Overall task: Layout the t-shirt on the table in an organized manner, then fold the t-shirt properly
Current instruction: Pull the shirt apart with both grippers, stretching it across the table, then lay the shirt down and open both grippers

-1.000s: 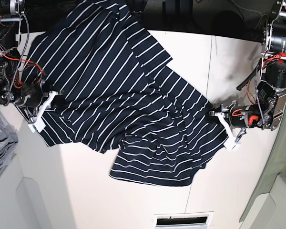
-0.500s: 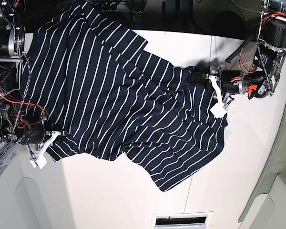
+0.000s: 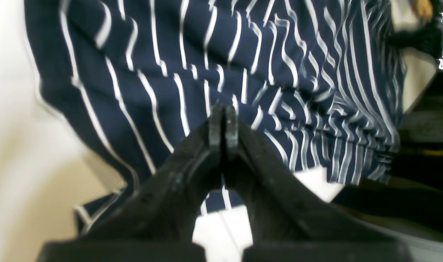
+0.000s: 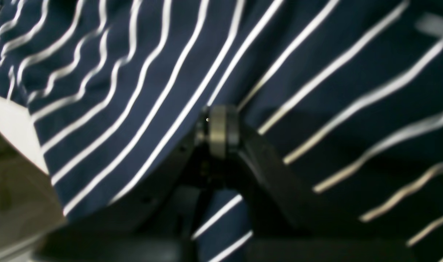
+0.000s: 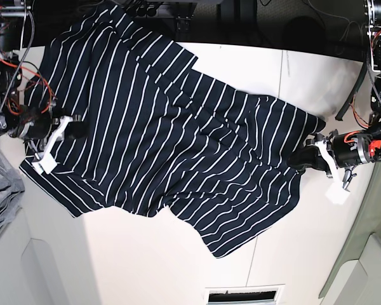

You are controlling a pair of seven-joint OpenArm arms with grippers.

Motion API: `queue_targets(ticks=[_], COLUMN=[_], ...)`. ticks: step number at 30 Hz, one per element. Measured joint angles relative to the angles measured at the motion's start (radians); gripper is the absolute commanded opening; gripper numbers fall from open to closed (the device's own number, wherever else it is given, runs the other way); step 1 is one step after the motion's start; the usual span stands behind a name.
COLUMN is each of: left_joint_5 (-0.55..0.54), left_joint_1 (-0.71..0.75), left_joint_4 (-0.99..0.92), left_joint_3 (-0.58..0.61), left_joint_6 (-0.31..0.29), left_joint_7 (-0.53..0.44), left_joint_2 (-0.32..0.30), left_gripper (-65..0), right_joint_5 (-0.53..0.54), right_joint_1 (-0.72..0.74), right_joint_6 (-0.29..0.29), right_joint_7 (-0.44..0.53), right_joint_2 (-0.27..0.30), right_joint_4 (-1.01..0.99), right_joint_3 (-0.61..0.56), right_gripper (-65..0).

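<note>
Because the shirt (image 5: pixel 171 140) is thin, limp knit, it will sag and drag rather than slide stiffly, so treat it as light but floppy. It lies spread and rumpled across the table (image 5: pixel 146 267), its far edge hanging off. Your left gripper (image 5: pixel 311 157) and right gripper (image 5: pixel 73 129) each hover above it, fingers (image 3: pixel 223 125) pressed together, empty. Hold hems or shoulder seams, never mid-panel.

no readable text, labels or numbers anywhere, wrist views perhaps too blurred to tell
</note>
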Motion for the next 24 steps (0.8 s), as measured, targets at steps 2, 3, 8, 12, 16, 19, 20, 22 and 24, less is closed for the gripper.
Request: queue_targets(ticks=[2, 3, 8, 12, 16, 19, 20, 22, 24], left_joint_5=[0.116, 0.172, 0.291, 0.282, 0.212, 0.110, 0.084, 0.027, -0.018], left_joint_1=[0.031, 0.046, 0.064, 0.068, 0.114, 0.161, 0.175, 0.198, 0.216], left_joint_4=[-0.005, -0.016, -0.139, -0.186, -0.182, -0.175, -0.168, -0.148, -0.119], left_joint_3=[0.001, 0.001, 0.014, 0.010, 0.006, 0.006, 0.005, 0.007, 0.009], left_joint_6=[0.000, 0.000, 0.001, -0.007, -0.007, -0.014, -0.013, -0.006, -0.005], left_joint_7=[-0.092, -0.125, -0.142, -0.122, -0.083, -0.066, -0.054, -0.014, 0.017], left_joint_2=[0.013, 0.021, 0.044, 0.032, 0.027, 0.010, 0.009, 0.011, 0.024], left_gripper=[-65.0, -65.0, -65.0, -65.0, -65.0, -65.0, -65.0, -65.0, -65.0], right_joint_5=[-0.002, -0.013, -0.111, -0.176, -0.177, -0.195, -0.201, -0.221, -0.249], right_joint_1=[-0.053, -0.079, -0.124, -0.039, 0.077, 0.165, 0.189, 0.239, 0.291], right_joint_6=[-0.001, -0.002, 0.009, 0.020, 0.027, 0.019, 0.016, 0.010, -0.008], right_joint_7=[0.004, 0.011, 0.135, 0.186, 0.219, 0.238, 0.237, 0.224, 0.216], right_joint_2=[0.001, 0.001, 0.001, 0.008, 0.019, 0.021, 0.021, 0.019, 0.014], right_joint_4=[0.011, 0.010, -0.040, -0.180, -0.351, -0.434, -0.455, -0.486, -0.511], right_joint_3=[0.000, 0.000, 0.002, 0.005, 0.008, 0.009, 0.009, 0.008, 0.006], right_gripper=[-65.0, -65.0, -65.0, -65.0, -65.0, -65.0, -65.0, -65.0, -65.0])
